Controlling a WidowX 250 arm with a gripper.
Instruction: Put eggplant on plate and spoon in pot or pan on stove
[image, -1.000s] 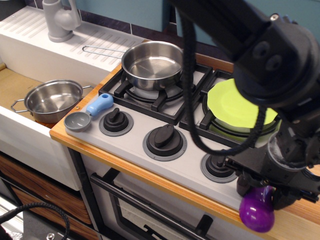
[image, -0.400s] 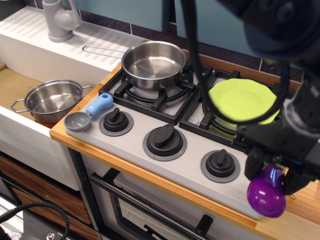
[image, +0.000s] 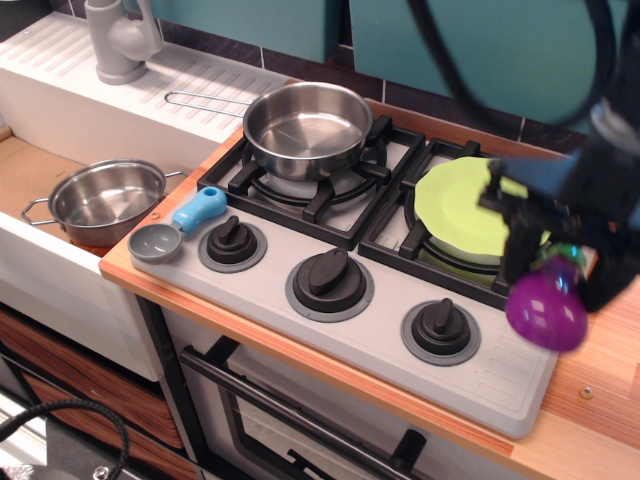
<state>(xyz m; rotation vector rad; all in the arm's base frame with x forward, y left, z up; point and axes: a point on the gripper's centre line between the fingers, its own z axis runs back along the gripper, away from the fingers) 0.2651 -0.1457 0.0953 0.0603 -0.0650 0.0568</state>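
A grey tap (image: 120, 38) stood on the white draining board (image: 150, 85) at the far left, and below it a small steel pot (image: 105, 202) with two loop handles sat in the sink (image: 40, 180). At the left front corner of the stove (image: 370, 300), the spoon (image: 178, 227) lay flat on the grey panel, its round grey bowl toward the counter's edge and its blue handle pointing toward the back burner. Just beside it was the first of three black knobs (image: 232, 241); a second knob (image: 329, 278) and a third (image: 440, 327) ran along the front of the panel. On the back left grate, the pan (image: 305, 130) rested upright with nothing in it, its thin wire handle reaching left over the draining board. The plate (image: 468, 208) lay on the right-hand grate, bare on the part that showed, its right side hidden behind the arm. At the far right, the black gripper (image: 556, 272) had its fingers closed against the top of the eggplant (image: 546, 309), gripping it at the green stem end. The purple fruit hung clear of the stove, just beside the plate's right front edge and above the seam where the grey panel met the wooden counter (image: 600, 370).
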